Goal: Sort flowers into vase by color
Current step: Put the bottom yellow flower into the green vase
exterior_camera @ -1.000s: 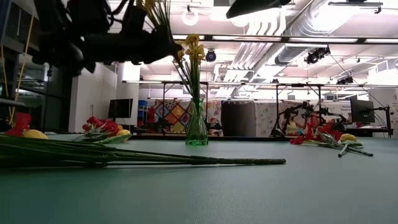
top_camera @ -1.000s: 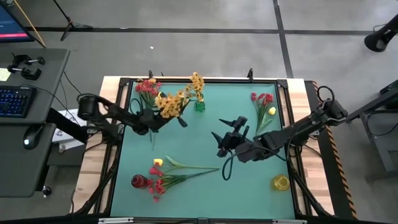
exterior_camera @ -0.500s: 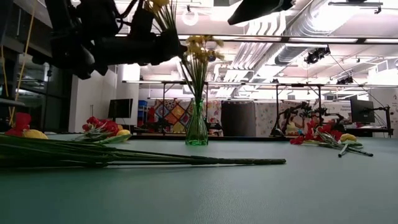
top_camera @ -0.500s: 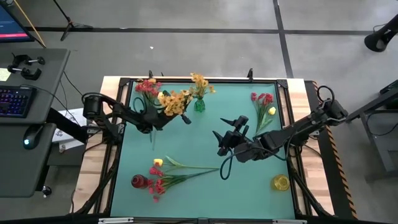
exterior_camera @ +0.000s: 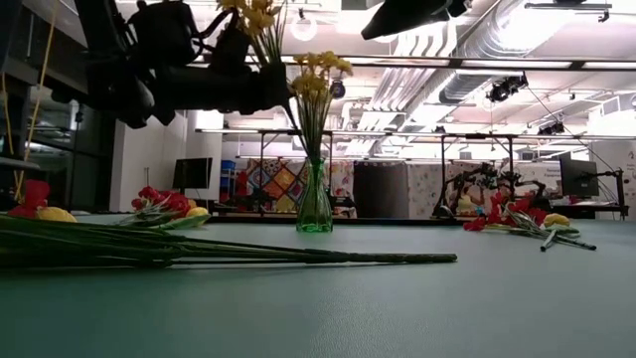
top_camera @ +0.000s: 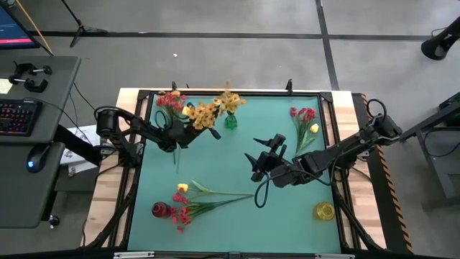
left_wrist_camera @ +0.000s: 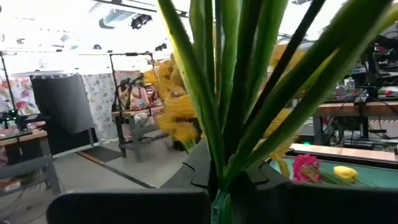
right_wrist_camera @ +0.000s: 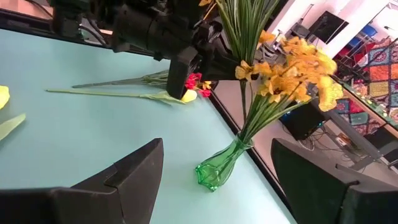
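My left gripper (top_camera: 188, 132) is shut on an orange-yellow spray (top_camera: 205, 114), raised beside the green vase (top_camera: 231, 121) at the far middle of the table. That vase (exterior_camera: 314, 204) holds another orange-yellow spray (exterior_camera: 318, 70) by its stems. My right gripper (top_camera: 262, 162) is open and touches nothing, raised over the table's middle. In the right wrist view the green vase (right_wrist_camera: 217, 168) stands ahead of its fingers. Red-pink and yellow flowers lie at the far left (top_camera: 169, 101), far right (top_camera: 305, 119) and near left (top_camera: 190, 203). My left gripper pinches the orange-yellow spray by its bundle of green stems (left_wrist_camera: 217, 186) between the two fingers. It comes in about level from the table's left. The spray is lifted clear, standing roughly upright with its blooms (exterior_camera: 253, 15) above the fingers.
A red vase (top_camera: 159, 209) stands by the near-left flowers and a yellow vase (top_camera: 323, 211) at the near right corner. Long green stems (exterior_camera: 199, 254) lie across the mat in front of the low camera. Bare mat stretches across the near middle.
My left gripper has carried the orange-yellow spray toward the far edge and a little right, closer to the green vase. The blooms standing in the vase have shifted and spread slightly. My right arm has kept still.
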Motion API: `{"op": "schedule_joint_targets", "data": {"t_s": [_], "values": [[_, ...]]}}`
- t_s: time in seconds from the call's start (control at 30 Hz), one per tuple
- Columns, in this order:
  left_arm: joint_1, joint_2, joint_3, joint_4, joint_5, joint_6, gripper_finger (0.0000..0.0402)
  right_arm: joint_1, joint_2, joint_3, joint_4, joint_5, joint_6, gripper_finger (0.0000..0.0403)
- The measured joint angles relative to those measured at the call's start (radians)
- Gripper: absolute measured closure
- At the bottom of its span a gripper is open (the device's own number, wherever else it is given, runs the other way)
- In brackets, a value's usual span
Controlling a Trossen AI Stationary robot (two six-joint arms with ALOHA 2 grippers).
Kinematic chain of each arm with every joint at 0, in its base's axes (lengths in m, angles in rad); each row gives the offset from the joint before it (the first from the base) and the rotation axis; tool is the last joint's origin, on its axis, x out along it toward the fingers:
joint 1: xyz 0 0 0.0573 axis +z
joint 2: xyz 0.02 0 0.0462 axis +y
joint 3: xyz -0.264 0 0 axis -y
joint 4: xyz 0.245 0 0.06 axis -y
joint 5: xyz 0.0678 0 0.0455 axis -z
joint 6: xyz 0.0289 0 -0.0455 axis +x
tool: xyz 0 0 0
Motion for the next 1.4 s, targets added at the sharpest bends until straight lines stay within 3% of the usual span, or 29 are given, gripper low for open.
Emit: {"op": "schedule_joint_targets", "data": {"t_s": [0.17,0.53,0.87,1.23,1.4], "values": [[0.000,0.000,0.000,-0.031,0.052,-0.013,0.0397,0.000,0.000,0.000,0.000,-0.001,0.008,0.0116],[0.003,0.000,0.000,-0.054,0.053,0.069,0.0395,0.000,0.000,0.000,0.000,-0.003,0.019,0.0116],[0.060,0.000,0.000,-0.057,0.166,0.027,0.0395,0.000,0.000,0.000,0.000,-0.038,0.037,0.0116],[0.088,-0.001,0.000,-0.104,0.172,0.006,0.0393,0.000,0.000,0.000,0.000,-0.045,0.041,0.0116],[0.088,-0.001,0.000,-0.107,0.171,0.005,0.0370,0.000,0.000,0.000,0.000,-0.046,0.041,0.0116]]}}
